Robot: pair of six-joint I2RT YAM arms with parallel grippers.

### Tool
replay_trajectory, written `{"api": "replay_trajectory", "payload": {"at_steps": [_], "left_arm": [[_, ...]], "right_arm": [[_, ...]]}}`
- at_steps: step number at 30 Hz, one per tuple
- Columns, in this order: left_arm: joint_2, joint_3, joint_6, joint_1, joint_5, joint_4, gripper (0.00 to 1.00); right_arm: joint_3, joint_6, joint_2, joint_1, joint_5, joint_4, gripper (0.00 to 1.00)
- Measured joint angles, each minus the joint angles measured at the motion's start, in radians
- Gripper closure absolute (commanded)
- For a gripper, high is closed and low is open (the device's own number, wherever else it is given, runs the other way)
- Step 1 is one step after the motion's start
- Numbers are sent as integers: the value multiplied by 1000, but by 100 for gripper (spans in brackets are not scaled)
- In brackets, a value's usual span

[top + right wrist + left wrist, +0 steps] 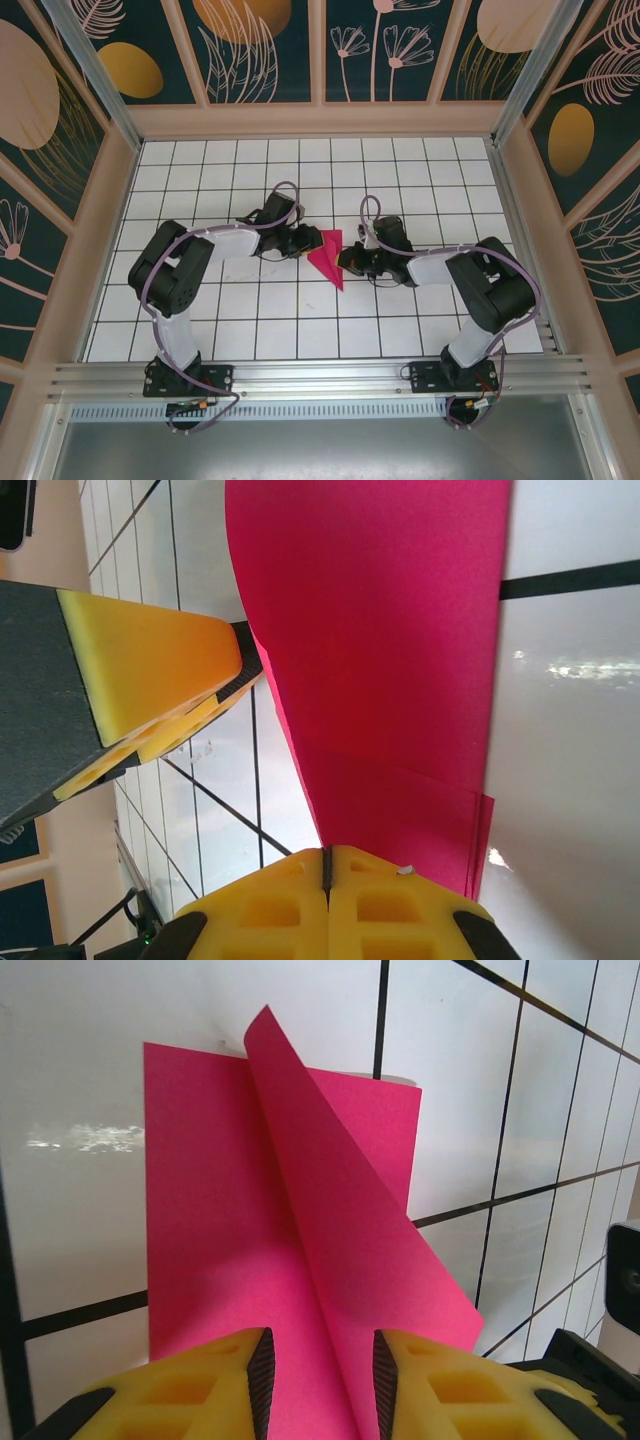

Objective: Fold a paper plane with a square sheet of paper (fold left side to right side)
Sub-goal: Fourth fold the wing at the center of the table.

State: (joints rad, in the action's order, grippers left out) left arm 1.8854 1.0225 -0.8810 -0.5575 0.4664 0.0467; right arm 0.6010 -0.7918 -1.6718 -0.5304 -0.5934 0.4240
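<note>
The magenta-pink sheet of paper [326, 258] lies mid-table between my two grippers, folded into a pointed wedge like a rough paper plane, its tip toward the near edge. In the left wrist view one flap of the paper [340, 1220] stands up along a slanted crease. My left gripper [308, 243] [322, 1380] straddles that crease, jaws apart with paper under the gap. The right gripper [345, 262] [325, 865] is shut, its tips against the edge of the layered paper [400, 630]. One yellow left finger [150, 660] shows beside the raised flap.
The table [200, 180] is white tile with black grid lines. Wooden walls [110, 200] close it in at the left, right and back. An aluminium rail [320, 372] runs along the near edge by the arm bases. Part of the right arm's black body [600, 1360] sits close by the paper.
</note>
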Motion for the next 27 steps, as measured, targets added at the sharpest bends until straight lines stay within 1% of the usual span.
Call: {"api": "replay_trajectory", "payload": {"at_steps": [10, 14, 19, 27], "left_arm": [[52, 0, -14, -14, -1, 22, 75], [55, 0, -14, -14, -5, 22, 74], [55, 1, -14, -14, -4, 24, 71], [55, 2, -13, -14, -4, 24, 71]], "right_arm": [[-4, -11, -13, 0, -1, 23, 100], [-4, -11, -13, 2, -1, 23, 100], [-4, -2, -13, 11, -1, 14, 100], [-4, 7, -13, 36, -3, 0, 100]]}}
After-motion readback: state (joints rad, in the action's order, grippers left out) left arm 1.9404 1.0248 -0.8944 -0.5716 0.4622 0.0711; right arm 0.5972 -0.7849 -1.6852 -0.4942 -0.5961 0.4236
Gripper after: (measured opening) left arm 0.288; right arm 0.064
